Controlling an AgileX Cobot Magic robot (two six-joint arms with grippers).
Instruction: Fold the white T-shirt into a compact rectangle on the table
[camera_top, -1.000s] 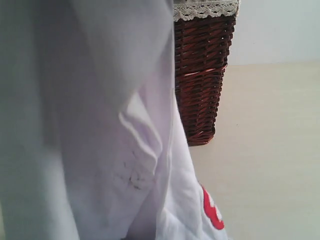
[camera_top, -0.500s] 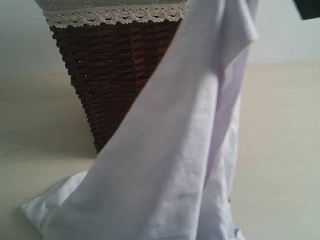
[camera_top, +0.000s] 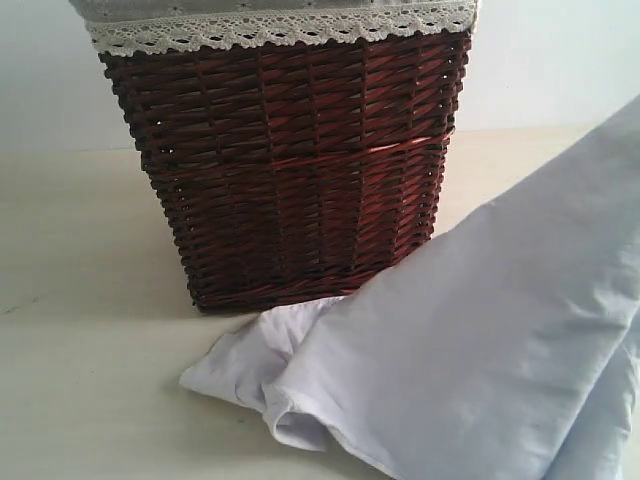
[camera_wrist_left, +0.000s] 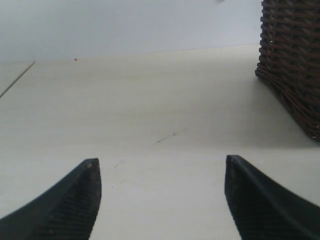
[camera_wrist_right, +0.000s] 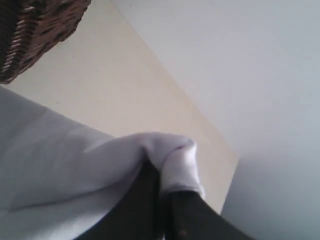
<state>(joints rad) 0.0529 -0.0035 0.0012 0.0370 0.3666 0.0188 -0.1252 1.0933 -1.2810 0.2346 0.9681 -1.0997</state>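
Jaws on your right gripper (camera_wrist_right: 164, 192) are squeezed shut on a bunch of the white T-shirt (camera_top: 470, 340), holding that end up. Its other end lies on the table (camera_top: 90, 400) by the foot of the wicker basket (camera_top: 290, 170). Your left gripper (camera_wrist_left: 160, 167) has jaws wide apart, holding nothing.

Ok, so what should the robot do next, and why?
Probably move the open left end effector to the crumpled end of the white T-shirt lying on the table by the basket and grip it. The right end effector pinches another part, so two grips could spread it flat.
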